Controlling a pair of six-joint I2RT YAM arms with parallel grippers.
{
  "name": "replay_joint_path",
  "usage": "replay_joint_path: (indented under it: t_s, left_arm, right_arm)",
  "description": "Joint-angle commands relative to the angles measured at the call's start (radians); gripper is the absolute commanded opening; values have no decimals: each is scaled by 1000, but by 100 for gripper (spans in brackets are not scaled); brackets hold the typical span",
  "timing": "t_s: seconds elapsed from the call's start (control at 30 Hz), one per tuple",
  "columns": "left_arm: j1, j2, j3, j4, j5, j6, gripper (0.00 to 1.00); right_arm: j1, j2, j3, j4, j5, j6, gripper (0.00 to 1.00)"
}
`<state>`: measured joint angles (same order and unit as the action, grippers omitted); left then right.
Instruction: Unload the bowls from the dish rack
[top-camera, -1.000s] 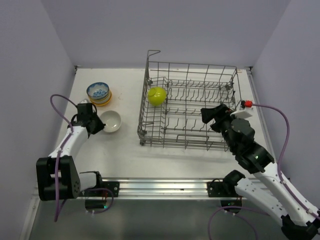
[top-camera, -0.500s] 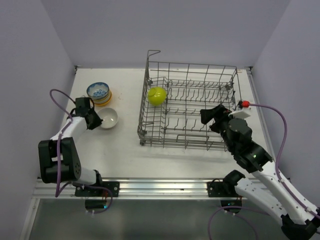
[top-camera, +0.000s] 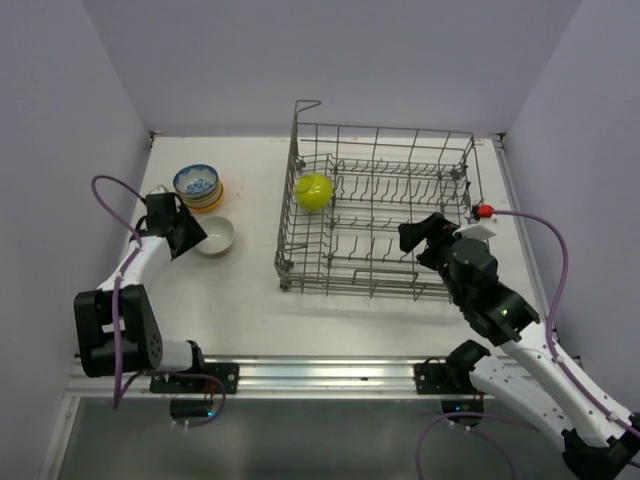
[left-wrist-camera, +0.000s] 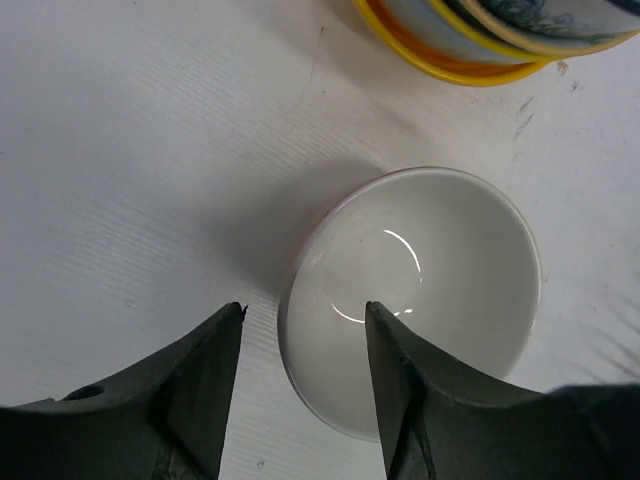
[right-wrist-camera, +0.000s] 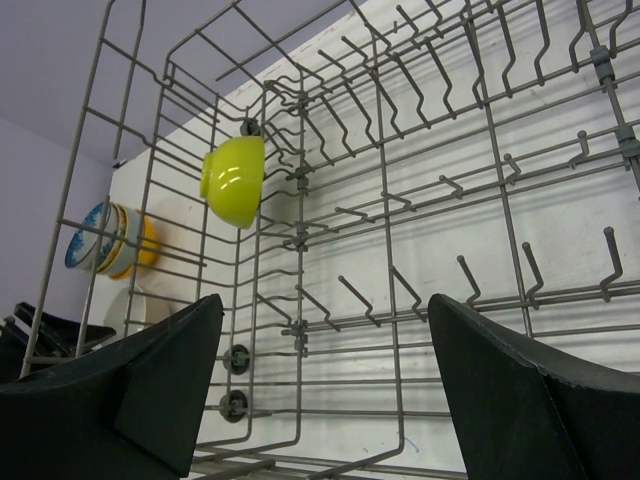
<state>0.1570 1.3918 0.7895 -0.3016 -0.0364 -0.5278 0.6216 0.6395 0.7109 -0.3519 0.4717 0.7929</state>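
The dish rack (top-camera: 380, 131) stands at mid-table, and one lime-yellow bowl (top-camera: 313, 191) sits on its side in the rack's far left corner. A plain white bowl (top-camera: 217, 236) rests upright on the table left of the rack. My left gripper (top-camera: 190, 237) is open astride its near rim (left-wrist-camera: 304, 306): one finger (left-wrist-camera: 420, 410) is over the inside and the other stands clear outside. A stack of bowls (top-camera: 199, 187) with a blue-patterned one on top stands just behind. My right gripper (top-camera: 421, 237) hangs open and empty over the rack's near right part (right-wrist-camera: 325, 300), facing the lime bowl (right-wrist-camera: 234, 180).
Lilac walls close the table on three sides. A metal rail (top-camera: 320, 372) runs along the near edge between the arm bases. Upright tines (right-wrist-camera: 470, 275) fill the rack floor under my right gripper. The bowl stack (left-wrist-camera: 470, 45) lies close beyond the white bowl.
My left gripper has opened and let go of the white bowl, after carrying it slightly back and left toward the stack. The right gripper has sunk a little over the rack.
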Motion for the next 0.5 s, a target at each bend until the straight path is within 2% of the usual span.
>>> replay_joint_path:
  t_s: [0.0, 0.17, 0.27, 0.3, 0.33, 0.37, 0.4, 0.43, 0.47]
  left_arm:
    - [7, -57, 42, 18, -55, 22, 57]
    - [9, -184, 74, -21, -149, 41, 59]
    - [6, -290, 82, 43, -65, 46, 62]
    - [4, -312, 86, 62, 7, 49, 64]
    - [-5, -326, 96, 77, 27, 55, 68]
    - [-19, -341, 126, 84, 21, 58, 77]
    - [-40, -343, 146, 79, -8, 71, 82]
    - [-94, -335, 166, 79, -16, 83, 94]
    - [-120, -326, 206, 79, -28, 98, 99]
  right_arm:
    - [-3, 3, -1, 13, 10, 2, 89]
    - [-8, 12, 27, 21, 7, -27, 89]
    - [-16, 66, 67, 46, -40, -66, 86]
    - [-19, 107, 91, 57, -60, -76, 85]
    - [-23, 135, 105, 68, -79, -83, 85]
    - [-34, 161, 117, 94, -128, -92, 85]
    - [-39, 187, 139, 111, -157, -98, 85]
    - [-58, 250, 150, 132, -201, -103, 85]
    - [-71, 282, 163, 171, -291, -98, 85]
